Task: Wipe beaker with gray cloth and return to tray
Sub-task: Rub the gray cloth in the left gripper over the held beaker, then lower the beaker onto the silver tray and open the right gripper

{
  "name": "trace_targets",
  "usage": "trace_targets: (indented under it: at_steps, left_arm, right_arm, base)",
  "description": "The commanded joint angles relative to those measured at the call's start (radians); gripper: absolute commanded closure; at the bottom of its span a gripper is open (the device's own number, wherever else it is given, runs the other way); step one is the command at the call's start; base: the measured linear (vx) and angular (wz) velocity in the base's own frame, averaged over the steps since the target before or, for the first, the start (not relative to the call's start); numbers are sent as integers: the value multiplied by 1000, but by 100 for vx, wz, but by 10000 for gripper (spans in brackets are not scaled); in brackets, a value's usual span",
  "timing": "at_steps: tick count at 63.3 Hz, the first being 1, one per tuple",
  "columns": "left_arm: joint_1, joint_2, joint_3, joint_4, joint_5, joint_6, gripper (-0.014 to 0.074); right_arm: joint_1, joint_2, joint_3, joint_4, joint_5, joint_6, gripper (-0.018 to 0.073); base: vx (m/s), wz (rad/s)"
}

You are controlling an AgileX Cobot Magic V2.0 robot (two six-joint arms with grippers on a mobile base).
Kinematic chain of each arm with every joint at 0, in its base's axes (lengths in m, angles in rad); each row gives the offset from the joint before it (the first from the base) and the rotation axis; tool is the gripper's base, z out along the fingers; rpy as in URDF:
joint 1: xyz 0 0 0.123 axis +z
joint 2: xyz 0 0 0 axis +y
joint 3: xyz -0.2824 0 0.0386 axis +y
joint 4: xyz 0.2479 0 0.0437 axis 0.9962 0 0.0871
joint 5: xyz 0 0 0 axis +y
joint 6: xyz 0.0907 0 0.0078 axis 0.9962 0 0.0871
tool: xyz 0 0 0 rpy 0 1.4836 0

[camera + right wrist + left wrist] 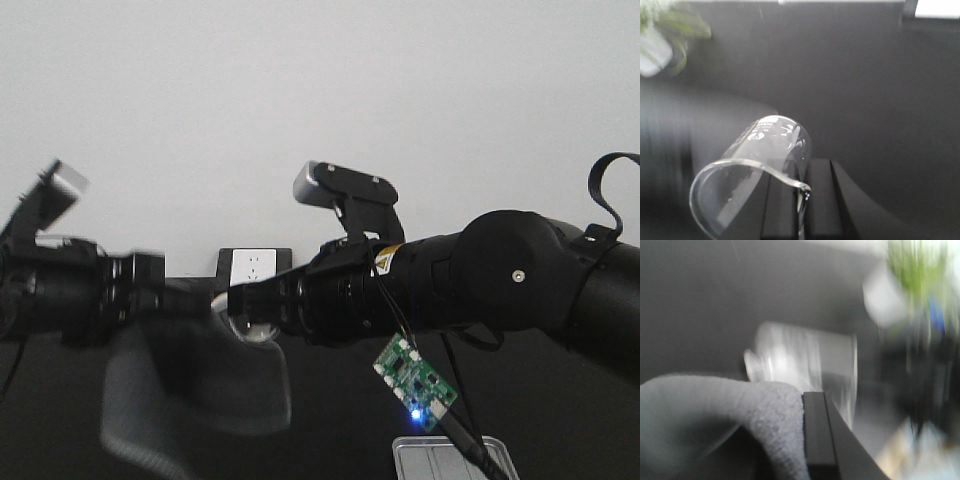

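One cam (front) shows tray (420, 462); R wrist shows beaker (755, 165).

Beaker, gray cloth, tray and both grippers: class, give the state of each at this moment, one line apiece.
beaker: empty, tipped on its side, held in the air, not in the tray.
gray cloth: gripped, hanging loose, blurred.
tray: lying flat; only its far end shows, with nothing on that part.
left gripper: shut on the gray cloth.
right gripper: shut on the beaker.
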Motion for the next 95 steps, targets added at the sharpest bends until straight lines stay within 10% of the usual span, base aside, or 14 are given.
trace_targets:
  at_steps: [1,16,35,66,95]
  left_arm:
    - [-2,-36,-35,-106,-173,-2,596]
    - [-1,-36,-35,204,-161,-43,596]
    - [-1,-37,107,969,-125,-580,596]
    - [-2,106,326,992,-270,-613,512]
    - [-2,76,223,992,-188,-580,-43]
  right_arm:
    - [-6,-40,-37,7,28,-49,570]
    - [-117,-43,-37,-171,254,36,570]
    - [-429,-43,151,-219,387,-59,567]
    - [-491,62,298,-232,333,-62,567]
    - [-491,116,297,-210,330,-97,567]
  base:
    - [0,0]
    - [0,0]
    - [0,0]
    - [0,0]
    - [0,0]
